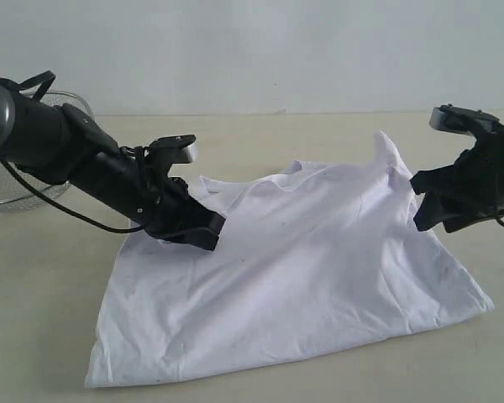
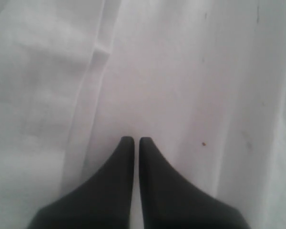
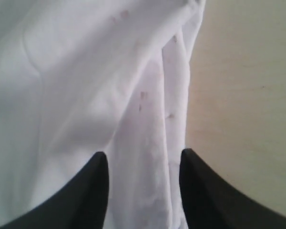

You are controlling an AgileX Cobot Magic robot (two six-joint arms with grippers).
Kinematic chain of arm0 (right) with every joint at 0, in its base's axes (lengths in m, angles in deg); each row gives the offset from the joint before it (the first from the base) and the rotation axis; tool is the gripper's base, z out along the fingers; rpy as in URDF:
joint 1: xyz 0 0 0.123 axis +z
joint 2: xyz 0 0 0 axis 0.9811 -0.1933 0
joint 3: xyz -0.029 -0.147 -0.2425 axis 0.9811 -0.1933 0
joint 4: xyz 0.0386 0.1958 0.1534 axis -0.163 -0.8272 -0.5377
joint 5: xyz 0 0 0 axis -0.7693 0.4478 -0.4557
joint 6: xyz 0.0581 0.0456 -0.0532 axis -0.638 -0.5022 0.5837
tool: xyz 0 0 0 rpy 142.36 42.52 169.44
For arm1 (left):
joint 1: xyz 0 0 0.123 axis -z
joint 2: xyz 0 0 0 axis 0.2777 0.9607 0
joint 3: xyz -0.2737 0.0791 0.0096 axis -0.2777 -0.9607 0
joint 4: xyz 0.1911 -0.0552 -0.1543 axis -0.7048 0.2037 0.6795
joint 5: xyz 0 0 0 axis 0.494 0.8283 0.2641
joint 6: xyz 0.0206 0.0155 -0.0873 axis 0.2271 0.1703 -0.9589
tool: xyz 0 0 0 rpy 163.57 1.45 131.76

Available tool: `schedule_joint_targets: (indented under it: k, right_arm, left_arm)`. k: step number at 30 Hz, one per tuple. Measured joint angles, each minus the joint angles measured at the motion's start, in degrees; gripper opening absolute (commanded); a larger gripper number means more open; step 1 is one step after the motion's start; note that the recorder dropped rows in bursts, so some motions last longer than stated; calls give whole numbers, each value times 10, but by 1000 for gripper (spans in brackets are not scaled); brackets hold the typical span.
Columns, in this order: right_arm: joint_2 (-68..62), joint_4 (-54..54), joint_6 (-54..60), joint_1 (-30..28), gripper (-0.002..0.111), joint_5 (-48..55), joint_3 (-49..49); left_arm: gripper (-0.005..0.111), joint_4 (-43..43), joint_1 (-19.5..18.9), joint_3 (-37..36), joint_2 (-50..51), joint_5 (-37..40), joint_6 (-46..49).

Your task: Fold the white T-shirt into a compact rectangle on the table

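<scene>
The white T-shirt (image 1: pixel 311 252) lies spread on the table (image 1: pixel 260 134), its far edge raised in a ridge with a peak at the right. No red lettering shows; faint reddish marks show through the cloth (image 3: pixel 86 71). My left gripper (image 1: pixel 210 235) rests on the shirt's left part. Its jaws (image 2: pixel 133 139) are almost together with nothing between them. At the shirt's right edge is my right gripper (image 1: pixel 424 210). It stands open (image 3: pixel 142 155) with a hanging fold of the shirt between its fingers.
A round wire-mesh basket (image 1: pixel 8 189) sits at the far left behind the left arm. Bare beige tabletop (image 3: pixel 248 95) lies beside the shirt's right edge. A pale wall rises behind the table.
</scene>
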Motion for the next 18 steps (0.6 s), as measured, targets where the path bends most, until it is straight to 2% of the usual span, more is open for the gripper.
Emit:
schedule_joint_targets:
  k: [4, 18]
  right_arm:
    - [-19, -5, -1, 0, 41, 0, 0]
    - [-23, -15, -2, 0, 41, 0, 0]
  left_arm:
    - [5, -5, 0, 0, 0, 0, -6]
    - [5, -27, 0, 3, 18, -1, -34]
